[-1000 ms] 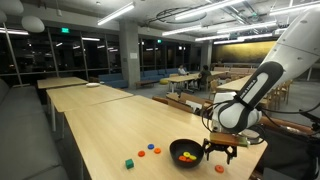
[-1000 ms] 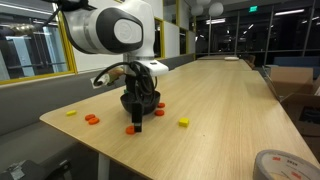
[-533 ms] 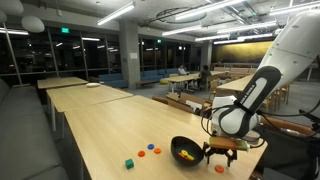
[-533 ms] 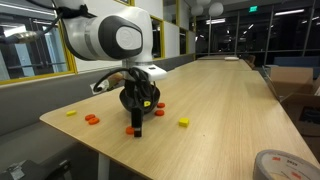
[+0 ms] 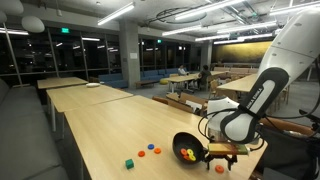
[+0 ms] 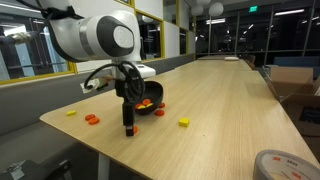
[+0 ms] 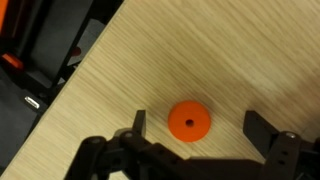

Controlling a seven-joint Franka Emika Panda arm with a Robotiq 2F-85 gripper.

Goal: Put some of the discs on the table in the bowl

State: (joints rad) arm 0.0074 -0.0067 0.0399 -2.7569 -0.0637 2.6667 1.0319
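In the wrist view an orange disc [image 7: 189, 121] with a small centre hole lies flat on the pale wood table [image 7: 220, 50]. My gripper [image 7: 200, 128] is open and straddles it, with the disc nearer the left finger [image 7: 139, 122] than the right one [image 7: 262, 130]. Nothing is held. In both exterior views the gripper [image 5: 222, 152] [image 6: 128, 126] points down at the table beside the black bowl [image 5: 186, 150] [image 6: 148, 105], which holds yellow and red pieces. More discs lie loose: orange [image 5: 153, 148], blue [image 5: 157, 151], red [image 5: 141, 154] and orange ones [image 6: 90, 119].
A small green cube [image 5: 129, 162] sits near the discs. Yellow pieces [image 6: 183, 122] [image 6: 70, 113] lie on either side of the bowl. The table's edge [image 7: 90, 60] runs close by in the wrist view, with dark floor beyond. A tape roll [image 6: 282, 165] lies in the foreground.
The arm has shifted sideways away from the bowl and sunk closer to the tabletop. The jaws stayed open.
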